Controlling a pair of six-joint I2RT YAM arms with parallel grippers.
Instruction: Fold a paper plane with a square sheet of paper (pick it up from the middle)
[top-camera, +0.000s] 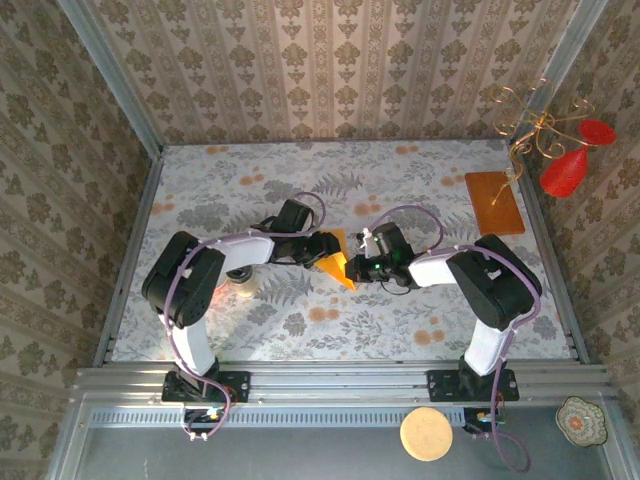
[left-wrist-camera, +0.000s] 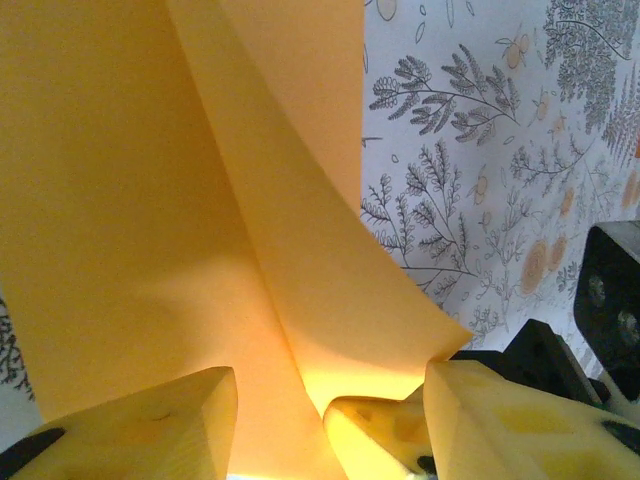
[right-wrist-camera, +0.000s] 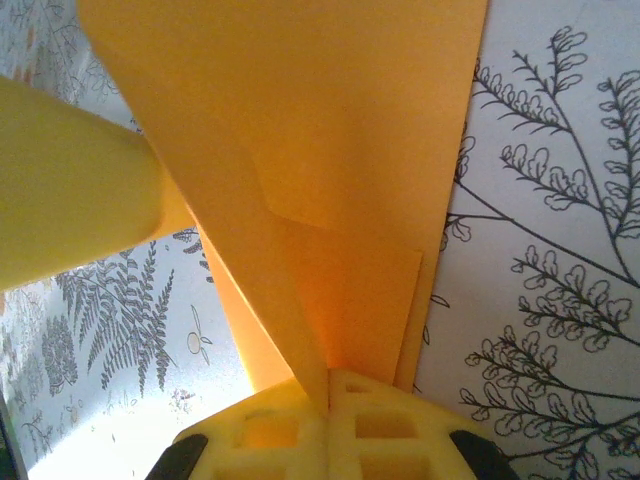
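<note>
The right gripper (right-wrist-camera: 328, 390) pinches the half-folded square sheet of paper (top-camera: 337, 266) at the middle of the worktop (top-camera: 300, 190). The left gripper (left-wrist-camera: 328, 390) straddles it, jaws parted. With only one pinch holding it, the creases may spring loose.

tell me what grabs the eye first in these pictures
The bright orange-yellow folded sheet of paper stands out at mid-table, between both arms. The right gripper is shut on its folded edge while the left gripper stands open around it. A red vase stands at the far right corner.
</note>
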